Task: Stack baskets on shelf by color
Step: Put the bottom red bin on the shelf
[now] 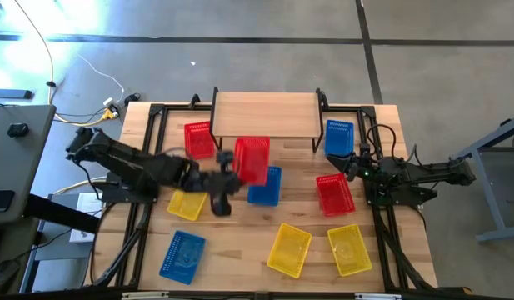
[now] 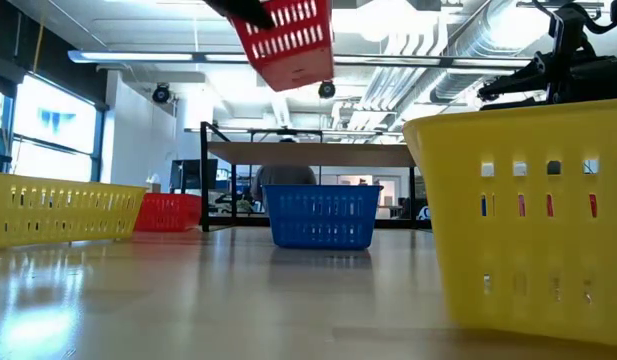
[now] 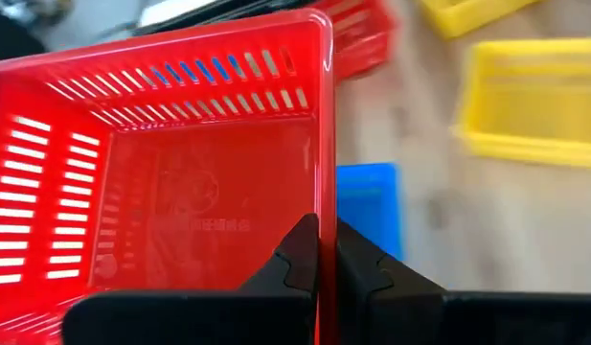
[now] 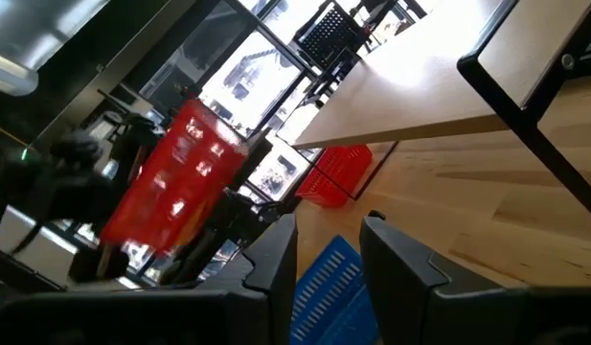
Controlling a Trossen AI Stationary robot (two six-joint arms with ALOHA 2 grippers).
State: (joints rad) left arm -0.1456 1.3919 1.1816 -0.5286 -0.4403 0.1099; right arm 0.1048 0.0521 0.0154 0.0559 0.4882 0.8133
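The left gripper [image 3: 317, 251] had its jaws pinched shut on one long wall of a red basket [image 3: 170, 172], which hung tilted in the air (clear of the tabletop [image 1: 240, 242]). Directly below the jaws sat a blue basket [image 1: 265, 186]; beyond them stood the shelf [image 1: 265, 114], with a second red basket [image 1: 198, 139] on the tabletop by its left end. The right gripper [image 4: 329, 251] waited off at the tabletop's right side, jaws parted with nothing between them, a third red basket [image 1: 334, 193] and another blue basket [image 1: 339, 137] close by.
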